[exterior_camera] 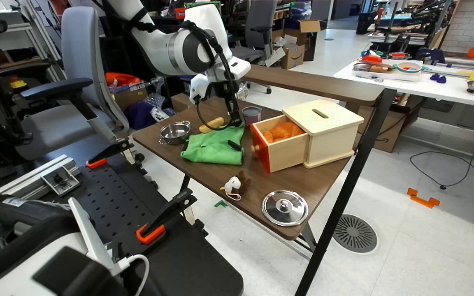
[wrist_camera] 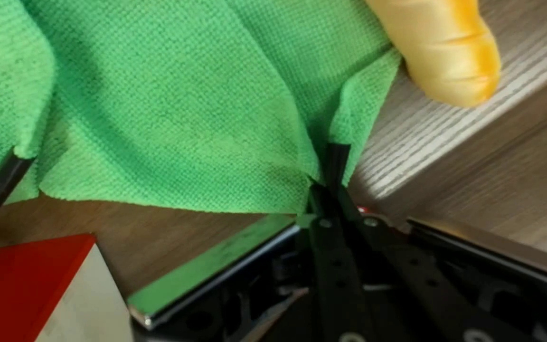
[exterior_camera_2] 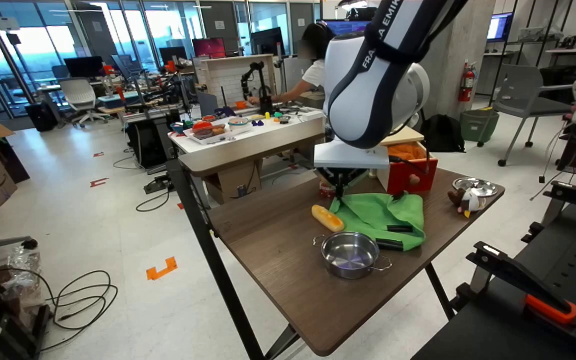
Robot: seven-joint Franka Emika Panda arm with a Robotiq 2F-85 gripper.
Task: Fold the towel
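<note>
A green towel lies partly folded and creased on the brown table, seen in both exterior views (exterior_camera: 212, 150) (exterior_camera_2: 368, 205) and the wrist view (wrist_camera: 183, 118). Black tabs sit on its corners. One tab (wrist_camera: 2, 187) is at the left of the wrist view, and others (exterior_camera_2: 399, 228) (exterior_camera_2: 390, 244) are at the side near the pot. My gripper (wrist_camera: 333, 192) points down at the towel corner beside the bread and is shut on that corner's black tab (wrist_camera: 337, 159). In the exterior views the gripper (exterior_camera: 235, 119) (exterior_camera_2: 339, 194) is low, close to the tabletop.
Toy bread (exterior_camera_2: 327, 218) lies against the towel, with a steel pot (exterior_camera_2: 350, 255) beside it. A can (exterior_camera: 251, 116) stands close behind the gripper. A wooden box (exterior_camera: 335, 139) has its red-fronted drawer (exterior_camera: 261, 150) open. A plush bird (exterior_camera: 237, 186) and lid (exterior_camera: 285, 207) lie near the edge.
</note>
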